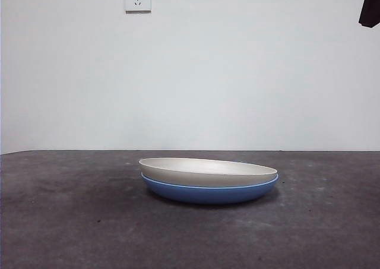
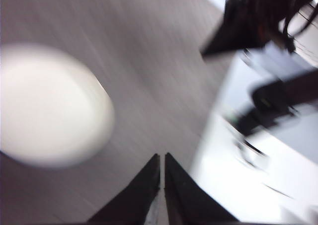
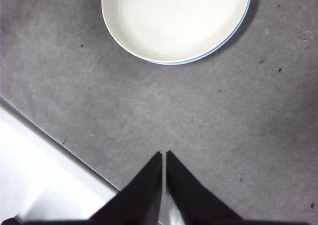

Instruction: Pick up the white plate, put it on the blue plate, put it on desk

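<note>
Plates sit stacked near the middle of the desk (image 1: 65, 221): the white plate (image 1: 208, 171) nests inside the blue plate (image 1: 209, 193), and only a thin blue rim and the rounded blue underside show beneath it. The white one is wide, shallow and round, cream in tone with a smooth matte face and a plain rim; in the front view it sits slightly tilted in the blue one. The blue plate looks smooth, with a faint sheen along its edge. The desk is flat, dark grey-brown, mottled and speckled with small scuffs.

The right hand (image 3: 164, 155) hangs above bare desk with its two black tapered jaws pressed together, holding nothing; the stack lies well apart from it, ahead of its tips. The left hand (image 2: 162, 158) is likewise closed and empty, its picture smeared by blur; the white plate shows there only as a pale oval, off to one side and clear of the jaws. A black tip (image 1: 370, 6) shows at the top corner of the front view.
</note>
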